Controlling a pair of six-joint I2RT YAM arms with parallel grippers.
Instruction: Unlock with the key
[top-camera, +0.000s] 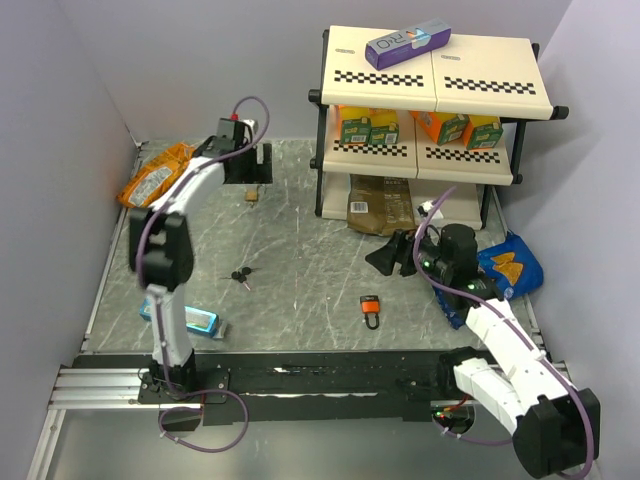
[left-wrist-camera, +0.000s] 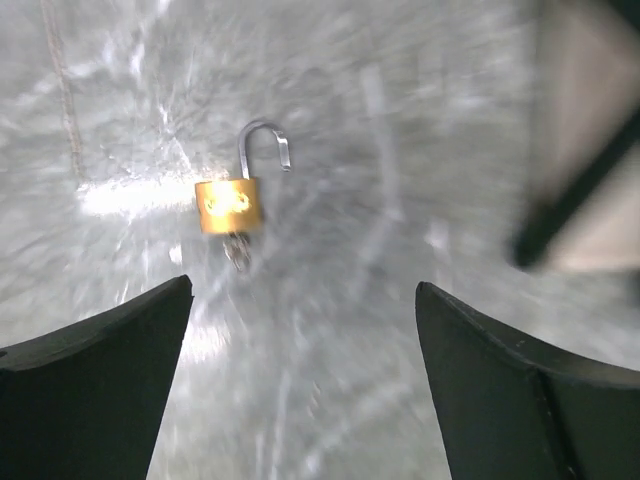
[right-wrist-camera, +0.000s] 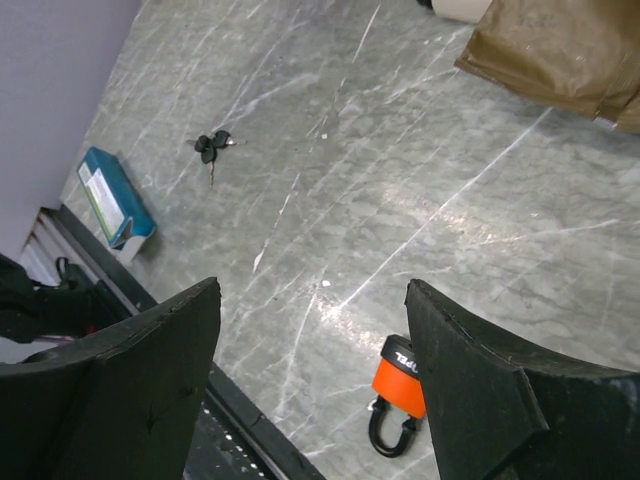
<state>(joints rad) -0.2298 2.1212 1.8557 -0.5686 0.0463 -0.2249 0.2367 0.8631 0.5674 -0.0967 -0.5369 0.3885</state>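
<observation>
The key bunch (top-camera: 241, 276), with black heads and thin blades, lies on the grey table left of centre; it also shows in the right wrist view (right-wrist-camera: 213, 145). A brass padlock (top-camera: 252, 196) lies at the back, just below my left gripper (top-camera: 255, 178). In the blurred left wrist view the brass padlock (left-wrist-camera: 230, 205) has its shackle swung open, and a small dark piece sticks out of its underside. My left gripper (left-wrist-camera: 303, 290) is open and empty above it. An orange-red padlock (top-camera: 371, 309) lies front centre. My right gripper (top-camera: 388, 257) is open and empty, and in its wrist view the orange-red padlock (right-wrist-camera: 400, 388) lies beside its right finger.
A shelf rack (top-camera: 430, 110) with juice cartons stands at the back right, with a brown packet (top-camera: 380, 205) under it. An orange snack bag (top-camera: 155, 175) lies at the back left. A blue box (top-camera: 185, 320) lies front left, and a blue bag (top-camera: 512, 265) is at the right.
</observation>
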